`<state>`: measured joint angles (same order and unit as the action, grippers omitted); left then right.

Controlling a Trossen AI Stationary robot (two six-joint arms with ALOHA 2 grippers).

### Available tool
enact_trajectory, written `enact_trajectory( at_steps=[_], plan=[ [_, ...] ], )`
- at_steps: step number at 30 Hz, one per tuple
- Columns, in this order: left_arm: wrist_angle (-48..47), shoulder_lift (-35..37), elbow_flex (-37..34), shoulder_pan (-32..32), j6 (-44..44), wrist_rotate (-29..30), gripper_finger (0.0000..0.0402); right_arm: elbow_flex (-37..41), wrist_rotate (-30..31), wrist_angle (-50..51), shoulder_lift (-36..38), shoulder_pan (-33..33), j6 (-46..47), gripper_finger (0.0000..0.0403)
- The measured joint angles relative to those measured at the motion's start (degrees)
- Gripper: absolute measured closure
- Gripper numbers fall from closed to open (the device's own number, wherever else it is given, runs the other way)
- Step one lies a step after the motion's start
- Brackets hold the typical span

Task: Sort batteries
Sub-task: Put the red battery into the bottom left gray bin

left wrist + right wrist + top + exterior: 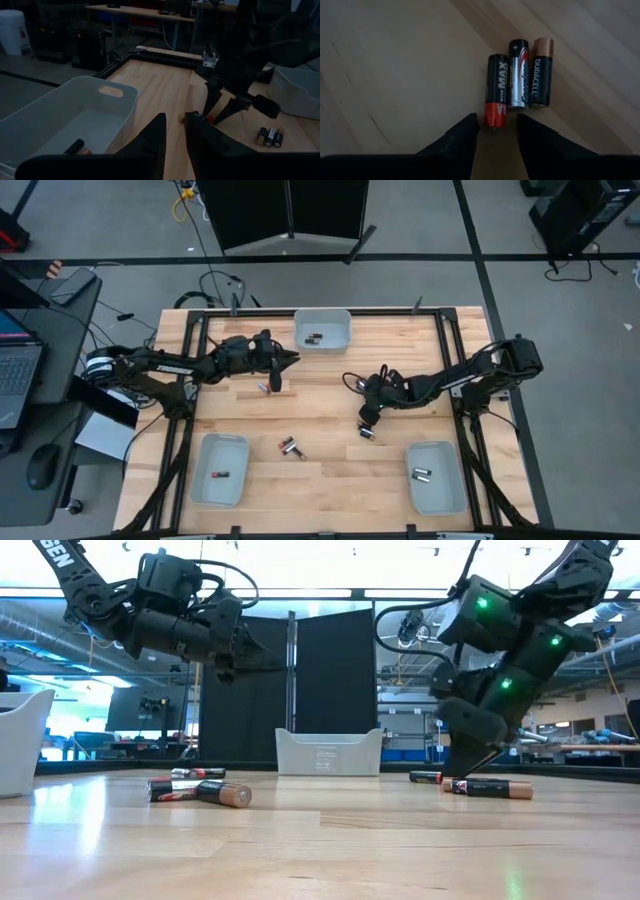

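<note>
Right wrist view gives me the clearest count: three batteries (519, 82) lie side by side on the wooden counter (395, 65) — one red-and-black, one silver-and-black, one copper-topped black — with my right gripper (496, 131) poised just at the red end, jaws released and nothing between them.

From the high view I count three pale trays (322, 328) — one at the far edge, two at the near corners. The far tray holds two cells, the near right tray (436, 477) two, the near left tray (219, 468) one. Loose on the counter I make out a small cluster near the middle (291, 447) and another cell below the left gripper (277, 380), which hovers near the far tray. Its jaws stand slightly parted with nothing gripped.
</note>
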<state>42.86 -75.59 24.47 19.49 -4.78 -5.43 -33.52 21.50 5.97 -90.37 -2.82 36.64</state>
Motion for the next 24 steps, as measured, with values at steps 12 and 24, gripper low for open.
enact_trajectory(
  at_steps=[12,24],
  plan=[
    [-0.6,0.0,0.0,0.0,-0.2,-0.2,0.0325,0.0,-2.1,-0.3,0.0,-0.1,0.5,0.0349],
    [-2.7,0.0,0.0,0.0,-2.5,-8.3,0.0325,0.2,-8.5,-1.0,4.8,-2.7,0.5,0.0346]
  ],
)
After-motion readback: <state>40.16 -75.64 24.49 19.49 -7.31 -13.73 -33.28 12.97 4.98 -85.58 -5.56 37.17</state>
